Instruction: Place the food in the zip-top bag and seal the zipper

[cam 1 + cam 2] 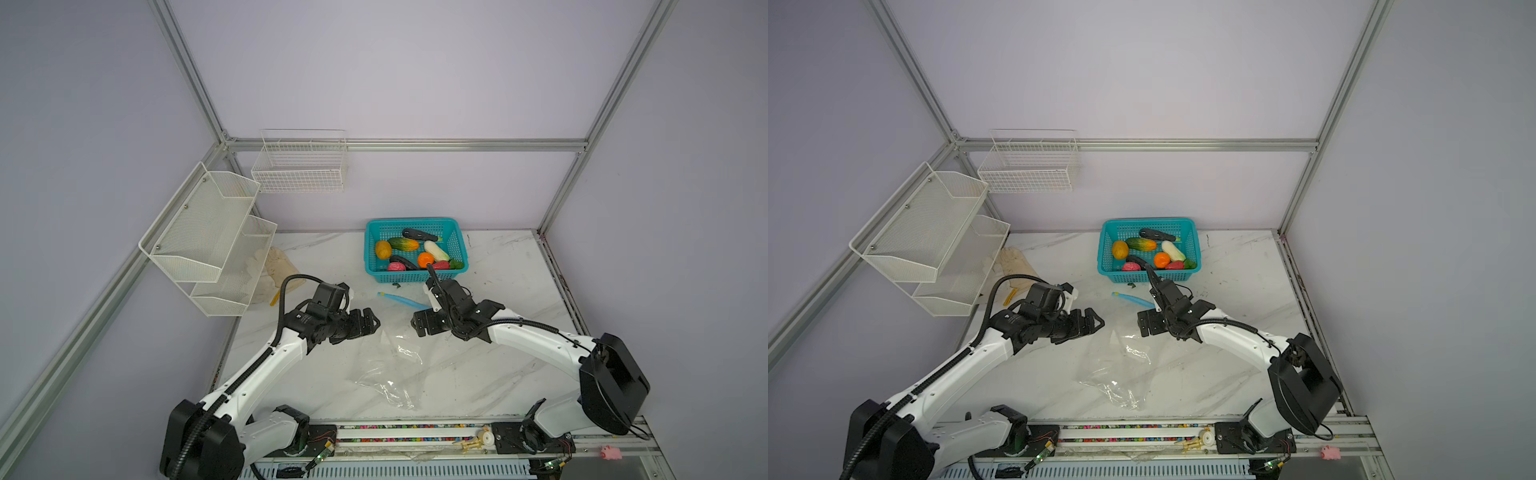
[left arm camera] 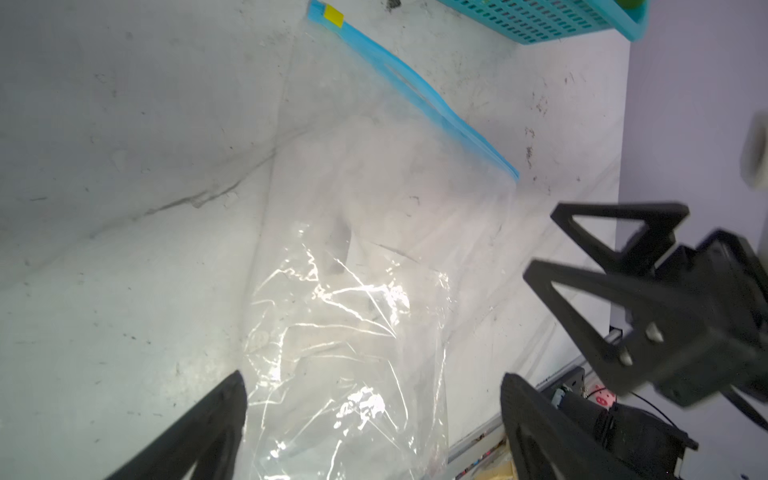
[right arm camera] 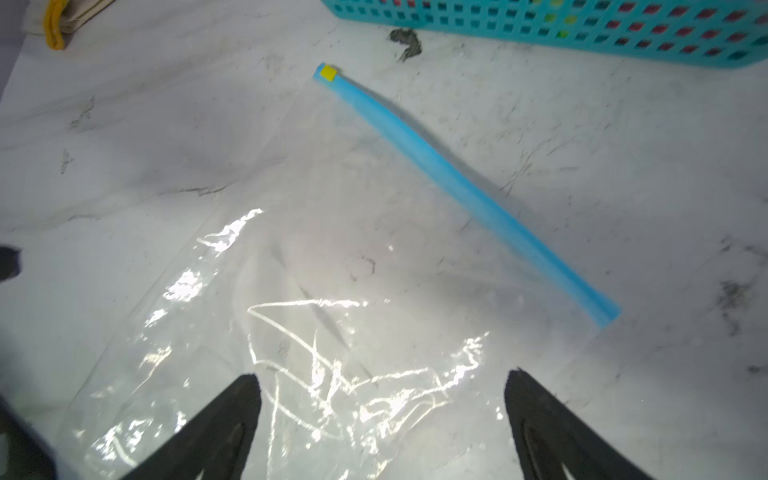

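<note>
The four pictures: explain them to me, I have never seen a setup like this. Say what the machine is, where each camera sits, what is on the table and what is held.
This is a robot with two white-and-black arms mounted at the table's near edge. Each ends in a two-fingered claw: the left gripper and the right gripper. Both top views look down on the whole scene from one camera head. The other two pictures come from a camera on each arm's wrist, looking past that claw's black fingers. On the table lies a clear zip-top bag, flat and empty, with a blue zipper and a yellow slider at one end. Behind it a teal basket holds the toy food. Both claws hover open above the bag; nothing is held.
</note>
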Robot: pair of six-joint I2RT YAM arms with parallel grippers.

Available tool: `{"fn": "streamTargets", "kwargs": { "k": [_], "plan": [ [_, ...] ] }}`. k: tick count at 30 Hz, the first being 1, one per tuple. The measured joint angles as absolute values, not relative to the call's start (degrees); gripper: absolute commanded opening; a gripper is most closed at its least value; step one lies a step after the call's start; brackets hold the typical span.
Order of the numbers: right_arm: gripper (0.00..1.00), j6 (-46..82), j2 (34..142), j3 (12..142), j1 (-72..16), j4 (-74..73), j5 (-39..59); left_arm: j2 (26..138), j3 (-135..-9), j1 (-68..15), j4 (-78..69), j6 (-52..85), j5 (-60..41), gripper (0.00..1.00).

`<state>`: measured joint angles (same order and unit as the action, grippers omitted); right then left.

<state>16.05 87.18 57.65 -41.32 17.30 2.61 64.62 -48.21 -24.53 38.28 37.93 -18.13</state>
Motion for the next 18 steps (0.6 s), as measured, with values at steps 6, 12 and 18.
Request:
{"fn": "streamTargets", "kwargs": {
  "k": [6,12,18],
  "plan": [
    [0.92,9.0,94.9,60.1,-35.2,11.9,2.4,64.7,-48.2,-32.1,45.9,38.9,-18.2,0.93],
    [0.92,5.4,96.1,59.5,-34.4,8.4,3.7,63.8,-48.2,-38.3,48.2,40.9,-20.5,0.94],
    [0.92,3.7,97.2,58.0,-34.4,5.7,4.0,63.9,-48.2,-41.1,49.0,41.5,-23.3,0.99]
  ]
}}
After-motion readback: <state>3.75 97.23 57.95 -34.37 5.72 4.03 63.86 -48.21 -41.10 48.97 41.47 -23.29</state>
